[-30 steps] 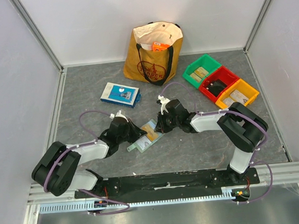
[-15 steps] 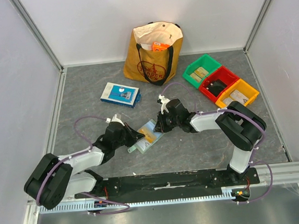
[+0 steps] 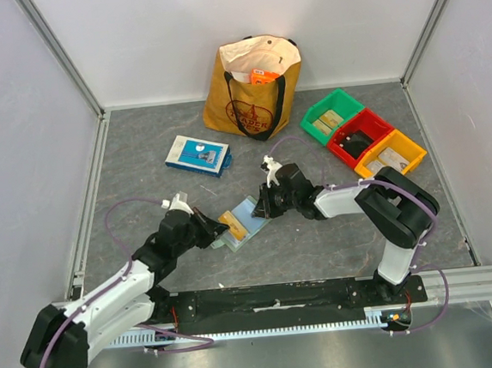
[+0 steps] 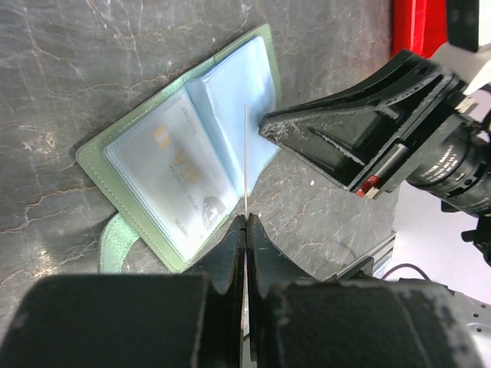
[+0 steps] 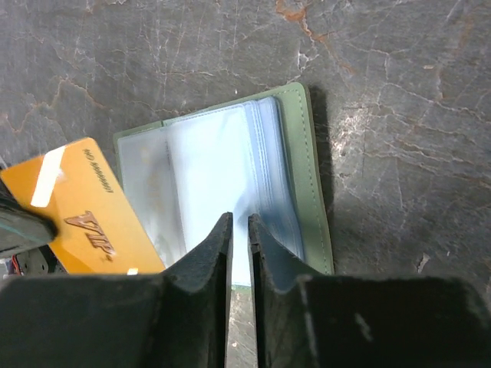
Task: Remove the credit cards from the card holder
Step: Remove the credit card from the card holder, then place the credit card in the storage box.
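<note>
Drawing back toward its base, the left hand [image 4: 245,218] stays clenched on a gold credit card [image 5: 77,207], which now looks to be out of the card holder [image 5: 307,169] lying open on the tabletop [image 5: 399,69]. The right hand [image 5: 239,222], jaws nearly together, pins its pockets; another card [image 4: 180,176] remains pocketed.

The left arm [image 3: 122,289] and right arm [image 3: 338,197] are showing white links, black joints and looping purple cables [image 3: 131,203]; black fingers [image 4: 337,115] are looking scuffed, perhaps dusty.

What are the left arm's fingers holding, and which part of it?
A gold VIP card, pinched at one edge between the shut left fingers.
</note>
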Tool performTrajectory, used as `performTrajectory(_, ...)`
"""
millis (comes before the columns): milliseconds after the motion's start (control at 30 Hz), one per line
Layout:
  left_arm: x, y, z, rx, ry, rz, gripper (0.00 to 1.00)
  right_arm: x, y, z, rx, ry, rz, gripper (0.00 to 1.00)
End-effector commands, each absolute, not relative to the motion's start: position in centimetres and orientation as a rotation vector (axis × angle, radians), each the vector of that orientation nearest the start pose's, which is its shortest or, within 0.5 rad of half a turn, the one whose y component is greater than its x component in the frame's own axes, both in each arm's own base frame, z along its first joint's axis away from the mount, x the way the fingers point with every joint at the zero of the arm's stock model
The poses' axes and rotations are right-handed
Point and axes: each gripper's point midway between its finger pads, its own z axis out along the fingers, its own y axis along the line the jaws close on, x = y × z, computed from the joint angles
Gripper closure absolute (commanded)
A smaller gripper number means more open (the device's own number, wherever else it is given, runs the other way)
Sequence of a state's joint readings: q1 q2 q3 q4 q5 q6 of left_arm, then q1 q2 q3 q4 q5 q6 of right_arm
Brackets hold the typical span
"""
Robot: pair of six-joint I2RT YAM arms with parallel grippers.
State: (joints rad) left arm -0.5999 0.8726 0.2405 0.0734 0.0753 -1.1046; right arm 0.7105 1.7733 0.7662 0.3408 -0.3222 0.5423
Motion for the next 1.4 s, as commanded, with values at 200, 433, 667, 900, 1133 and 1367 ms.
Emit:
performTrajectory(200,20.7,-18.7,11.5,-0.498,2.039,-1.087,0.98,25.8,32.7,8.3,-0.268,2.212,1.156,0.48)
performTrajectory(433,21.8,-18.9,15.2,-0.548,1.821,-1.236,0.98,24.8,33.1,14.1,-0.009,1.995,1.437,0.23)
performTrajectory(667,22.7,-19.4,18.9,-0.573,1.661,-1.360,0.98,22.5,33.8,17.4,0.115,1.786,1.606,0.24)
performTrajectory(900,23.0,-20.1,19.9,-0.589,1.637,-1.419,0.98,21.5,34.5,20.4,0.154,1.598,1.754,0.32)
performTrajectory(1133,22.8,-20.2,20.4,-0.610,1.613,-1.468,0.98,22.2,35.0,20.5,0.174,1.586,1.756,0.36)
performTrajectory(1367,22.7,-20.3,20.4,-0.620,1.617,-1.490,0.98,22.4,35.5,22.1,0.141,1.528,1.780,0.44)
